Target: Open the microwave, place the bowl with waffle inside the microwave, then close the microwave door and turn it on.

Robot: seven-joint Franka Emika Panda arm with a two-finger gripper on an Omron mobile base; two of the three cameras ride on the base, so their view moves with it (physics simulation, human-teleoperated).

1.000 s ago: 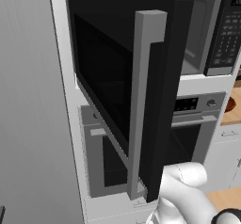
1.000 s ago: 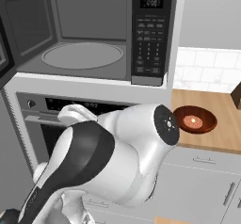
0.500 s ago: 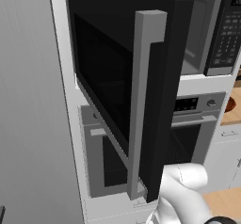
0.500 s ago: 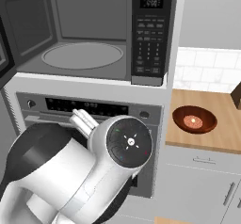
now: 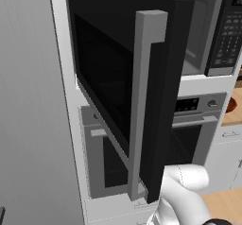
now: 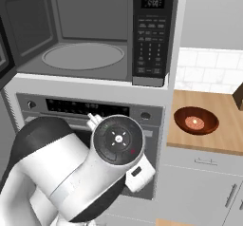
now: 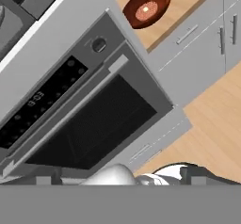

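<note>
- Since the earlier right base frames, you will find the arm [image 6: 71,173] has swung lower and toward the left, with its round wrist cap now facing the camera in front of the oven [image 6: 142,120]; the cabinetry and counter have not shifted.
- Left base view: you see the microwave door [image 5: 142,91] swung wide open toward the camera, its grey vertical bar handle [image 5: 144,106] nearest you. The microwave [image 5: 208,30] cavity shows behind it, with the keypad strip [image 5: 229,30] at the right edge. A white arm link sits at the bottom, just below the door's lower corner.
- Right base view: you see the microwave's light grey cavity open, with a round turntable plate [image 6: 83,56] on its floor. The bowl [image 6: 196,120] stands on the wooden counter [image 6: 223,135] to the right of the oven, well apart from the microwave, holding a pale round piece that should be the waffle.
- Hand view: you look at the oven's front, tilted, with the bowl on the counter at the top. The fingertips are not clear to you at the bottom edge; the gripper is spread wide, and no frame shows anything held in it.
</note>
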